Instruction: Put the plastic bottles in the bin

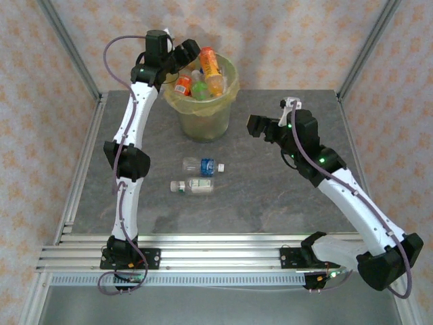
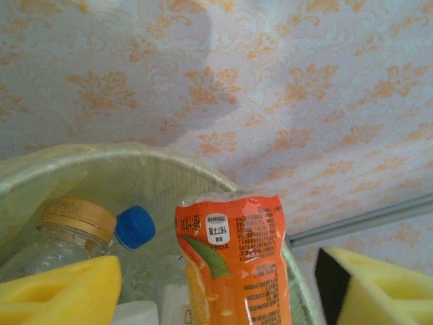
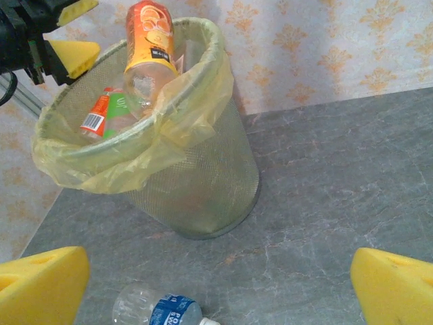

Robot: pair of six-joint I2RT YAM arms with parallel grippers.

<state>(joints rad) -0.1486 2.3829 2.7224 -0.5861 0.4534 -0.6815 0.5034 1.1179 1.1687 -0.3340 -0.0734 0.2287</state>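
Left tool, right tool both released — orange bottle in bin; overhead, 2 bottles on table

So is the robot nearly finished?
Mostly done. Several bottles sit in the bin, the orange bottle poking out beside the open left gripper. Nothing is held; the right gripper is open too. The blue-label bottle and the white-label bottle wait on the table.

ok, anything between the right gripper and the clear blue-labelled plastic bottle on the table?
Nothing visible: bare grey tabletop separates the right gripper from the clear blue-labelled plastic bottle; the yellow-lined bin stands aside.
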